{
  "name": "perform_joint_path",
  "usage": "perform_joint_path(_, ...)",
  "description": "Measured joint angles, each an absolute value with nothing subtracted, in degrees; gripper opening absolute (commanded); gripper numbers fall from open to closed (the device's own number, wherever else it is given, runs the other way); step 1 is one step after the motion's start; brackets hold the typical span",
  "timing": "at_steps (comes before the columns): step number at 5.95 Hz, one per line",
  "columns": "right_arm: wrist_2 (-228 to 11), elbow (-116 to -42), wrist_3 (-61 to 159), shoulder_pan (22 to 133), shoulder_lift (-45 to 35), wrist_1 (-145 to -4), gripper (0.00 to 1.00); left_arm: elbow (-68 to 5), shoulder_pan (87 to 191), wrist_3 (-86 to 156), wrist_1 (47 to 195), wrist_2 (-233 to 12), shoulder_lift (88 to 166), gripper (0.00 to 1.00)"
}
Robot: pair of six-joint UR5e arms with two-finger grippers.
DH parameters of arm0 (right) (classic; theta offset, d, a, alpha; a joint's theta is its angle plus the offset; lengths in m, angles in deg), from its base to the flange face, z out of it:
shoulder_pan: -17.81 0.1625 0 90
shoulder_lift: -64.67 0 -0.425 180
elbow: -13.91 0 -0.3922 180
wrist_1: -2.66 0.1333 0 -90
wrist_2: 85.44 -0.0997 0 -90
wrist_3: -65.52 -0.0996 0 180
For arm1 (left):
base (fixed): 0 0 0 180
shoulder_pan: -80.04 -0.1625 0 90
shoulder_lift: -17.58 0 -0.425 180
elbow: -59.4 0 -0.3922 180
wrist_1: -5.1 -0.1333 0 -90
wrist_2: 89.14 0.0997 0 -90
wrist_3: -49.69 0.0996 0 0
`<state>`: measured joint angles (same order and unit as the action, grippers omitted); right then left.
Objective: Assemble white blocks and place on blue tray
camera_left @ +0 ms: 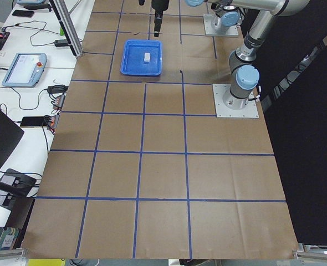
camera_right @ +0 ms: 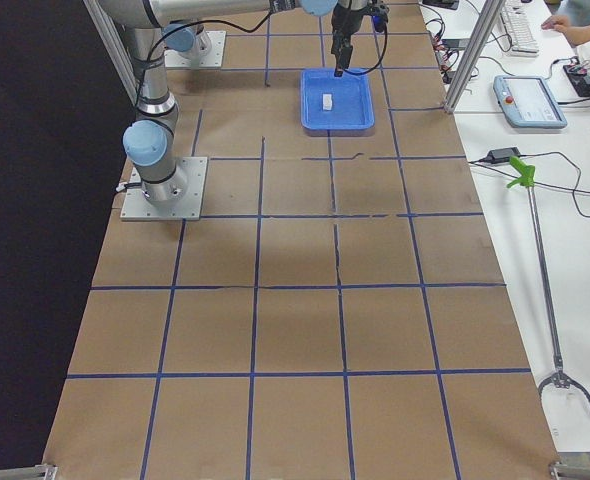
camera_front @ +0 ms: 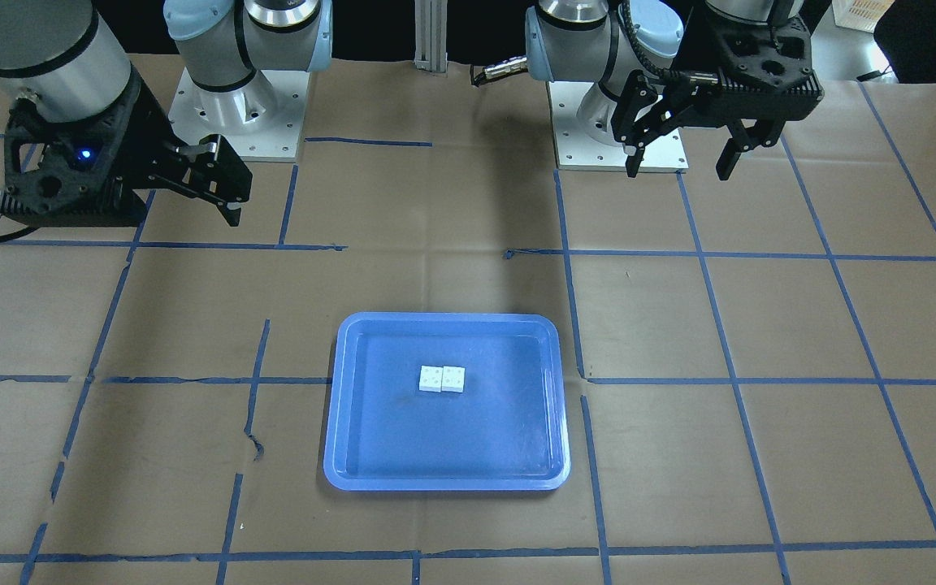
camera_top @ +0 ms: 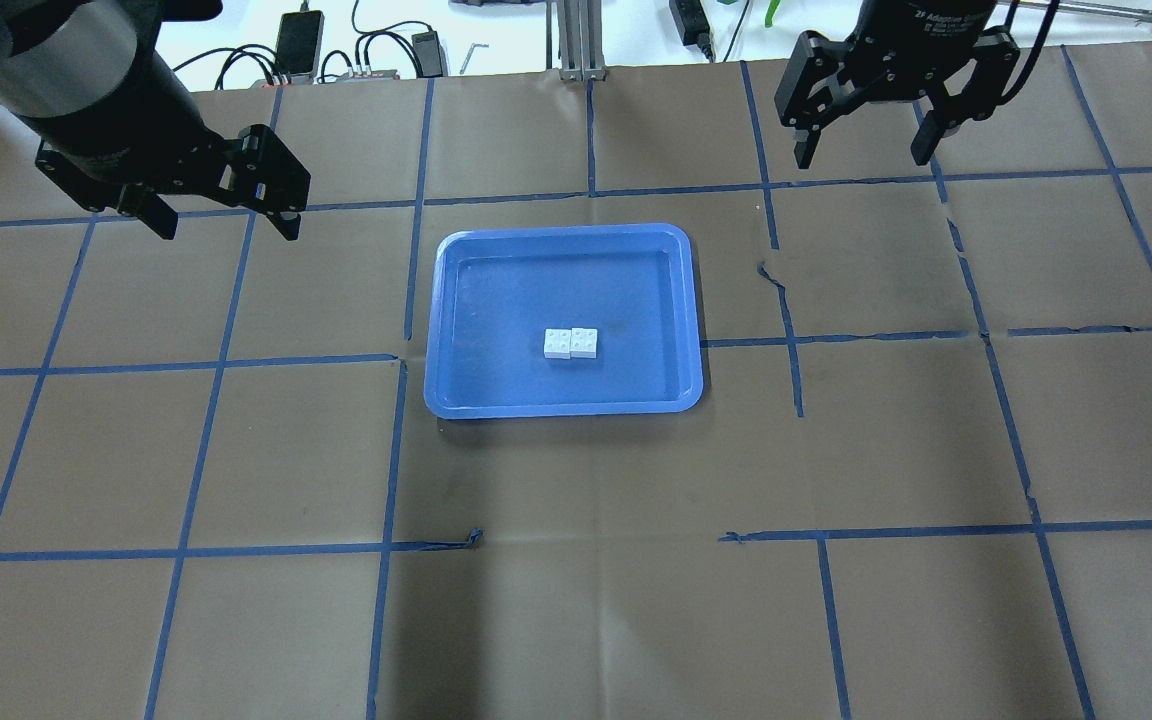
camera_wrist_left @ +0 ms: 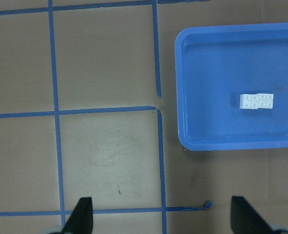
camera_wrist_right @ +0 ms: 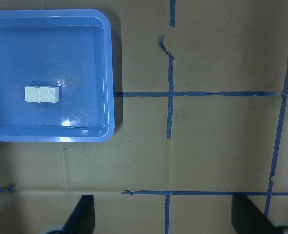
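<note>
White blocks (camera_top: 571, 343) lie side by side and touching, studs up, near the middle of the blue tray (camera_top: 561, 405); the tray rests on brown paper (camera_top: 586, 620) covering the table. Seen from overhead, the left gripper (camera_top: 226, 225) hangs above the paper at ten o'clock from the tray, fingers spread wide and holding nothing; the right gripper (camera_top: 861, 158) hangs at two o'clock, likewise spread and empty; both are well apart from the tray.

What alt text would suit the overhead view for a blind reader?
Two white blocks lie touching side by side in a blue tray on a brown table. The left end effector and right end effector hang open and empty, well away from it.
</note>
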<state>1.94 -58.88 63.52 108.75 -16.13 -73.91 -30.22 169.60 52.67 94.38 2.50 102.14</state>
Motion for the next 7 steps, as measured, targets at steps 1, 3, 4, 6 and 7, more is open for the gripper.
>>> perform_joint_path(1, 2.0, -58.7, 62.4, 108.7, -16.7, -72.9, 0.99, -30.2, 169.6, 52.7, 94.3, 2.5, 102.1, 0.99)
perform_joint_path(3, 2.3, -60.4, 62.1, 108.5, -18.1, -72.3, 1.00, -30.2, 169.6, 52.7, 94.3, 2.5, 102.1, 0.99)
perform_joint_path(4, 2.7, -63.6, 62.2, 108.4, -20.4, -73.2, 1.00, -30.2, 169.5, 52.7, 94.3, 2.5, 102.1, 0.99)
perform_joint_path(6, 5.8, -67.3, 62.6, 107.9, -22.8, -77.2, 1.00, -30.2, 169.4, 52.7, 94.3, 2.5, 102.0, 0.99)
perform_joint_path(7, 6.3, -67.6, 62.6, 107.5, -22.9, -77.7, 1.00, -30.2, 169.4, 52.7, 94.3, 2.5, 102.0, 0.99)
